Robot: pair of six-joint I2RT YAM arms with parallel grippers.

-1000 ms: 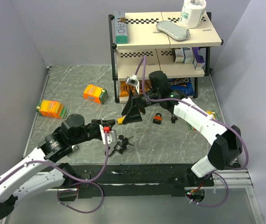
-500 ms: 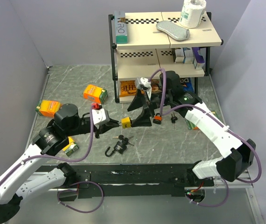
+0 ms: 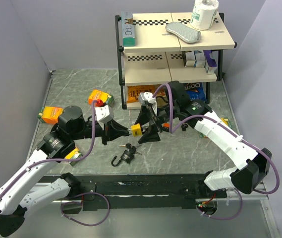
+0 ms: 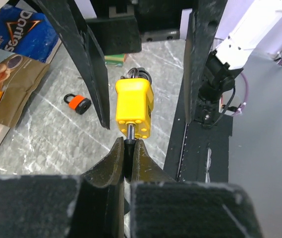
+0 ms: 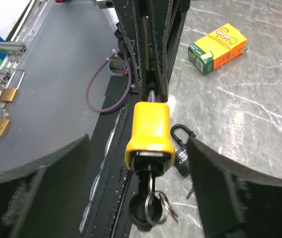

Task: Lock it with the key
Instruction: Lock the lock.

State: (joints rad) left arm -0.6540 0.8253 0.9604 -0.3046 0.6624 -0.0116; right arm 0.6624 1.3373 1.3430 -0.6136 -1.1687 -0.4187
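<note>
A yellow padlock [image 3: 137,130] hangs in the air between my two grippers. My left gripper [image 3: 124,131] is shut on its shackle; in the left wrist view the jaws [image 4: 129,143] pinch the thin shackle just below the yellow body [image 4: 133,109]. My right gripper [image 3: 148,130] is open, and its fingers [image 5: 56,191] stand wide on either side of the padlock [image 5: 150,131] without touching it. A key [image 5: 153,196] with rings sits in the keyhole on the end facing my right wrist.
A black padlock [image 3: 126,156] with an open shackle lies on the table below the grippers. A small orange padlock [image 4: 77,103] lies near the shelf [image 3: 173,44]. Orange boxes [image 3: 101,98] [image 3: 51,114] lie at the left. Brass padlocks [image 5: 1,124] lie by the front rail.
My left gripper has moved up a little with the yellow padlock and is still shut on its shackle. My right gripper has shifted slightly and stands open around the padlock.
</note>
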